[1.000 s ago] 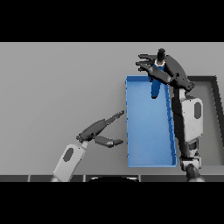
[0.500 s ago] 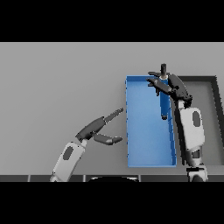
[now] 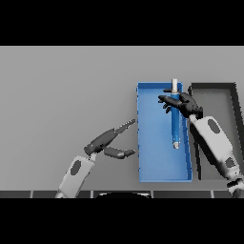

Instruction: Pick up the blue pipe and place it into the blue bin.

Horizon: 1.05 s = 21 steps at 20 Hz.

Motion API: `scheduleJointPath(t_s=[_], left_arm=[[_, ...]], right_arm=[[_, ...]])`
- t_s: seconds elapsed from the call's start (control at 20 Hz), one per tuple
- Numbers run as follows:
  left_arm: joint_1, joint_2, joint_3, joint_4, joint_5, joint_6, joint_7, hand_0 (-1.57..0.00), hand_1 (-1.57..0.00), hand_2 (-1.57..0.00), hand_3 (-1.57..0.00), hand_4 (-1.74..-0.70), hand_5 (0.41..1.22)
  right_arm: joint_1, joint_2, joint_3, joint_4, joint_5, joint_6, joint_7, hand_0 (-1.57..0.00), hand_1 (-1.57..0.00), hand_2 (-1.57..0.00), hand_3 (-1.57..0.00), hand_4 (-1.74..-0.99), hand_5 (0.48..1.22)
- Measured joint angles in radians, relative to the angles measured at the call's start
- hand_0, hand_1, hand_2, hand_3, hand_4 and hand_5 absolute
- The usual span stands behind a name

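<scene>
Blue pipe (image 3: 175,121) hangs over the blue bin (image 3: 155,143), pointing toward six o'clock — right hand (image 3: 183,103) curled round it; lower it flat before letting go. Left hand (image 3: 108,141), fingers relaxed, idles at nine o'clock.

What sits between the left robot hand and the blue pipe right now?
In the head view: bare grey table, then the blue bin's left wall and bare floor separate the left robot hand from the blue pipe.

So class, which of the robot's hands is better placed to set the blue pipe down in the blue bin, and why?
The right hand. It is curled round the blue pipe, which hangs over the blue bin. The left hand is open, outside the bin's left wall.
</scene>
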Motion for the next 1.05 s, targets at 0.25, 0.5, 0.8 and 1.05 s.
scheduleJointPath(t_s=[0.25, 0.5, 0.8, 1.05], left_arm=[[0.002, 0.005, 0.008, -0.003, 0.009, -0.002, 0.000, 0.00, 0.00, 0.00, 0.00, -0.93, 0.494], [-0.006, 0.004, 0.015, -0.004, 0.022, -0.007, 0.011, 0.00, 0.00, 0.00, 0.00, -0.93, 0.496], [-0.005, 0.009, 0.017, -0.007, 0.018, -0.002, 0.000, 0.00, 0.00, 0.00, 0.00, -0.93, 0.495], [0.014, -0.017, -0.016, -0.035, 0.005, 0.006, 0.019, 0.00, 0.00, 0.00, 0.00, -0.93, 0.495]], right_arm=[[-0.054, -0.104, 0.181, -0.050, 0.018, 0.039, 0.000, -0.28, -0.27, -0.26, -0.08, -1.250, 0.962], [-0.088, -0.154, 0.271, -0.078, 0.078, 0.128, 0.000, -0.09, -0.09, -0.08, -0.02, -1.175, 0.788], [-0.102, -0.168, 0.307, -0.069, 0.104, 0.178, -0.003, -0.02, -0.02, -0.02, -0.01, -1.095, 0.718], [-0.115, -0.178, 0.320, -0.055, 0.126, 0.227, -0.020, -0.02, -0.02, -0.02, 0.00, -1.084, 0.714]])
